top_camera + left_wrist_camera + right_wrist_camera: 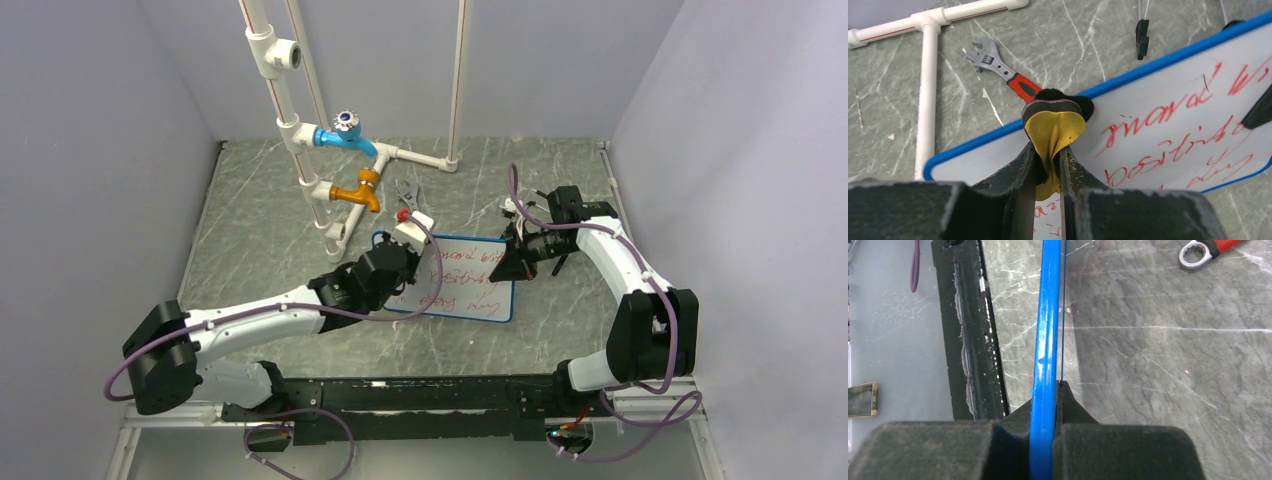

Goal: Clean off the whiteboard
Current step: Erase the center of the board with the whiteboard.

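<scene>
The whiteboard is held up off the marble table, blue-framed, with red handwriting across its face. My left gripper is shut on a yellow eraser whose black felt end shows against the board's far edge near its left corner. In the top view this gripper hovers over the board's far left part. My right gripper is shut on the board's blue frame, seen edge-on; from above it pinches the board's right side.
A white pipe rig with a blue tap and an orange tap stands at the back left. A red-handled wrench lies just beyond the board. A floor pipe runs at the left.
</scene>
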Robot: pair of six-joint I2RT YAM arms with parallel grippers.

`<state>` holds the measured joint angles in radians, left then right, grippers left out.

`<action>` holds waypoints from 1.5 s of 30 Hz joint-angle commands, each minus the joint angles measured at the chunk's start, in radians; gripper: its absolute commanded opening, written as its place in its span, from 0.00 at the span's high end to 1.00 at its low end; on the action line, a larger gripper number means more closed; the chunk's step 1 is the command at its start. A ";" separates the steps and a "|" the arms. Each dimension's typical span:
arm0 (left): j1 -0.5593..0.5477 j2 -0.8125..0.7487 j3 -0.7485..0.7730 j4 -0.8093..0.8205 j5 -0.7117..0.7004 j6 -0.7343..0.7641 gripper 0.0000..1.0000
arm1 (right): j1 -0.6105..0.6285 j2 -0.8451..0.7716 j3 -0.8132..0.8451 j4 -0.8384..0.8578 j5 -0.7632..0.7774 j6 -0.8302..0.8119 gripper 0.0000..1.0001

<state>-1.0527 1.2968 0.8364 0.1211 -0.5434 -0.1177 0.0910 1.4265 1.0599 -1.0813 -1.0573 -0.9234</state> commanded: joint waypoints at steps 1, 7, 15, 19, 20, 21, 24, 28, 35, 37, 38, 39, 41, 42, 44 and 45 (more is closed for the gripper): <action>0.062 -0.073 0.014 0.037 -0.020 -0.042 1.00 | 0.044 -0.022 -0.010 -0.143 -0.033 -0.077 1.00; 0.069 -0.085 -0.048 0.036 0.028 -0.088 1.00 | 0.044 -0.022 -0.010 -0.144 -0.032 -0.077 1.00; 0.024 -0.071 -0.118 0.097 0.099 -0.117 1.00 | 0.045 -0.020 -0.008 -0.142 -0.032 -0.075 1.00; 0.009 -0.096 -0.146 0.157 0.094 -0.093 1.00 | 0.044 -0.020 -0.008 -0.143 -0.033 -0.074 1.00; 0.005 -0.105 -0.155 0.178 0.101 -0.080 1.00 | 0.045 -0.019 -0.008 -0.142 -0.033 -0.074 1.00; -0.001 -0.111 -0.166 0.201 0.110 -0.065 1.00 | 0.044 -0.018 -0.008 -0.143 -0.033 -0.074 1.00; -0.014 -0.107 -0.162 0.216 0.166 -0.027 1.00 | 0.044 -0.017 -0.008 -0.142 -0.033 -0.074 1.00; -0.029 -0.053 -0.126 0.185 0.207 -0.013 1.00 | 0.044 -0.018 -0.008 -0.143 -0.032 -0.074 1.00; -0.036 0.019 -0.004 0.080 0.120 -0.002 1.00 | 0.044 -0.014 -0.007 -0.145 -0.033 -0.076 1.00; -0.036 0.028 0.029 0.026 0.055 -0.006 1.00 | 0.044 -0.015 -0.006 -0.145 -0.033 -0.077 1.00; -0.036 0.028 0.036 0.004 0.014 -0.006 1.00 | 0.044 -0.017 -0.007 -0.146 -0.033 -0.077 1.00; -0.036 0.025 0.041 -0.018 -0.026 -0.009 1.00 | 0.044 -0.016 -0.007 -0.146 -0.032 -0.077 1.00; -0.032 0.010 0.033 -0.055 -0.091 -0.024 1.00 | 0.044 -0.017 -0.007 -0.147 -0.032 -0.078 1.00; -0.027 0.000 0.020 -0.066 -0.105 -0.033 1.00 | 0.044 -0.018 -0.007 -0.147 -0.033 -0.078 1.00; -0.013 -0.022 -0.023 -0.075 -0.104 -0.059 1.00 | 0.044 -0.018 -0.008 -0.146 -0.032 -0.079 1.00; -0.005 -0.033 -0.042 -0.076 -0.100 -0.074 1.00 | 0.043 -0.018 -0.008 -0.147 -0.032 -0.080 1.00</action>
<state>-1.1095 1.2980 0.8383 0.1135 -0.4828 -0.1558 0.1062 1.4269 1.0534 -1.1542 -1.0569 -0.9207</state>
